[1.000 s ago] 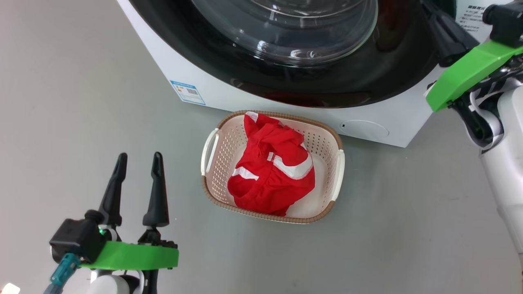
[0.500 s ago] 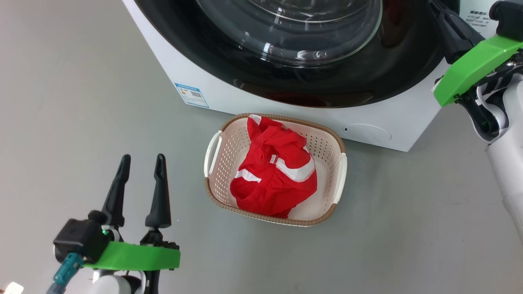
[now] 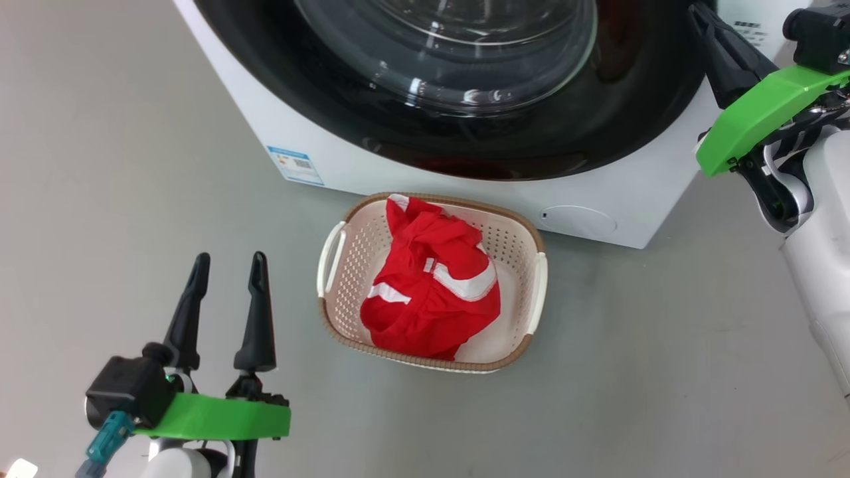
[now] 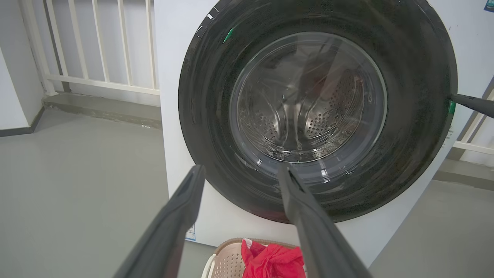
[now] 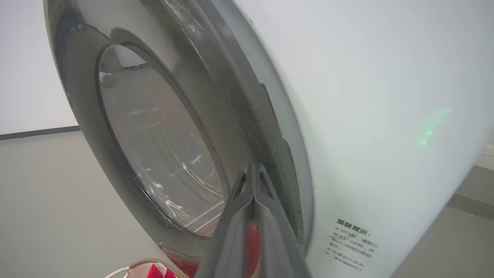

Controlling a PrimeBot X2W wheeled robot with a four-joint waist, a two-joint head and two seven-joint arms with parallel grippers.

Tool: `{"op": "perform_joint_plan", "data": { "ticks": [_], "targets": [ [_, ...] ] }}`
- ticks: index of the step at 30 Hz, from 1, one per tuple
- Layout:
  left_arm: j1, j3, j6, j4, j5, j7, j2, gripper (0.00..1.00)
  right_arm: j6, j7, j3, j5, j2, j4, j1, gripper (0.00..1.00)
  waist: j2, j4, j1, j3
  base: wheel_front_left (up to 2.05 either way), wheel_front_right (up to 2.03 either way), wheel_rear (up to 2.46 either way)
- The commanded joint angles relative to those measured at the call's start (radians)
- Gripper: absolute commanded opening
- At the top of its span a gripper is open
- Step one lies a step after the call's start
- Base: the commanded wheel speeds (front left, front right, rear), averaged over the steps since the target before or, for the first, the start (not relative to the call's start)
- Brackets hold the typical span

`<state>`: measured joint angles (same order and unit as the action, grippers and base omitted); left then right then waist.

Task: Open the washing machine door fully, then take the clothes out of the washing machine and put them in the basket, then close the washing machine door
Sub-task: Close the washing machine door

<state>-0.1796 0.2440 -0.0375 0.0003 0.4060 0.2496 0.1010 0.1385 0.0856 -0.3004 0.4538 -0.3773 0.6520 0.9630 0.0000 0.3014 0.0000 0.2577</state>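
So where things sit: the red clothes (image 3: 431, 292) are bunched up in the basket (image 3: 514, 242), which is on the floor (image 3: 664, 365) right at the foot of the washing machine (image 3: 631, 199), and the washing machine door (image 3: 451, 79) looks swung in against the front, so I'd say it's on the closing step. The right gripper (image 5: 253, 172) has its fingers pinched fully together with nothing between them, tips right at the seam where the glossy black rim meets the white panel. The left gripper (image 3: 228, 259) is held level well above the floor to the basket's left, fingers spread wide and empty. What worries me is that the rim is curved and slick, so a narrow closed tip pushing there could skid off sideways, and if the tips are actually in the gap rather than on the rim they could get nipped or keep the door from seating. A door that isn't clicked home might also drift back open over the basket. Hard to call, though. The right wrist view is blurry, so I can't tell if the tips touch the rim or whether the latch has caught. The head view cuts off the top of the door, and in the left wrist view the drum (image 4: 308, 116) looks empty through the glass, though glare hides its lower part.
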Motion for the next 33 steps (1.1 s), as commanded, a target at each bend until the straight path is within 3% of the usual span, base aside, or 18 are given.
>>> {"op": "perform_joint_plan", "data": {
  "ticks": [1,18,33],
  "targets": [
    [-0.021,-0.038,0.007,-0.023,-0.012,0.011,0.027,1.00,-0.008,0.015,-0.007,0.021,-0.001,-0.022,0.015,0.00,0.0000,-0.013,0.0000,-0.005,0.00,0.00,0.00],
    [-0.011,-0.050,-0.015,-0.057,-0.011,-0.017,0.062,1.00,-0.008,0.077,-0.082,0.007,0.027,-0.162,-0.147,0.00,0.0000,-0.131,0.0000,-0.052,0.00,0.00,0.00],
    [0.041,-0.060,-0.046,-0.094,-0.011,-0.045,0.089,1.00,-0.008,0.070,0.109,-0.123,0.177,-0.405,-0.483,0.00,0.0000,-0.227,0.0000,-0.133,0.00,0.00,0.00]
  ]
}}
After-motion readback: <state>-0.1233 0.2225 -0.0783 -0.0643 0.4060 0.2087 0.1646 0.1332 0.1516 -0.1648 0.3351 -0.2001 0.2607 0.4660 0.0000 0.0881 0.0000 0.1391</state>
